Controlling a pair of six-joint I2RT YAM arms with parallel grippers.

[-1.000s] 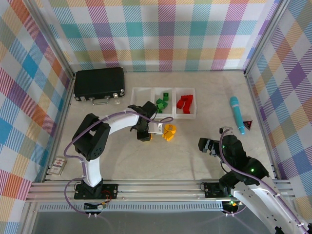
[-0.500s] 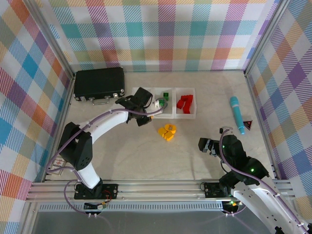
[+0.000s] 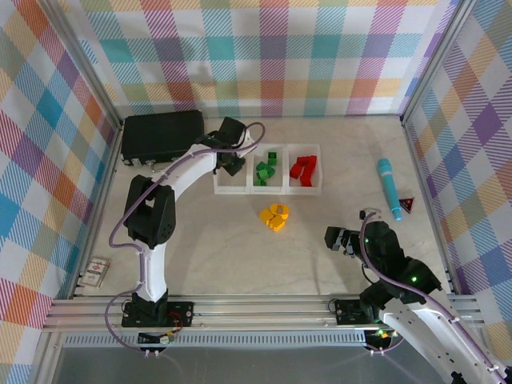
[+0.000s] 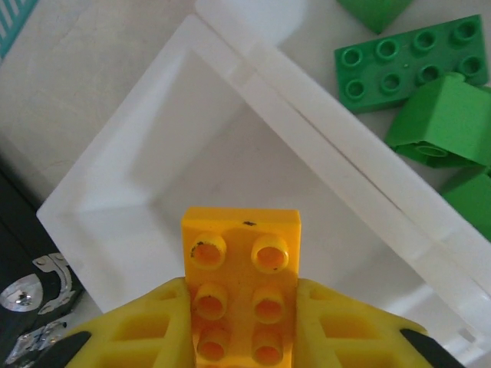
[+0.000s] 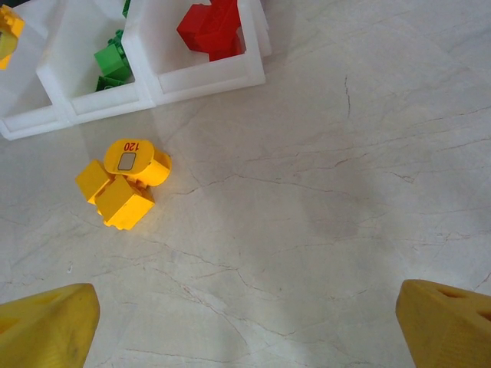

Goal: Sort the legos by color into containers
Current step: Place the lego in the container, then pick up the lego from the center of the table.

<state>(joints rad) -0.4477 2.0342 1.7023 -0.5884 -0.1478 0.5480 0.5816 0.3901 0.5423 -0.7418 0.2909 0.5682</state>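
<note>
While left claw [image 4: 244, 322] clamps yellow lego [image 4: 240, 253] over empty container [image 4: 146, 184]: placement step; next, release. Right claw [image 5: 245, 330] wide apart, empty.

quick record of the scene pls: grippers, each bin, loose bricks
left gripper: shut on yellow brick, above left bin
right gripper: open, holding nothing, over table near front right
left bin: no bricks visible inside
middle bin: green bricks
right bin: red bricks
loose: yellow cluster on table, in front of bins
other: black case left of bins, teal tool to their right
</note>
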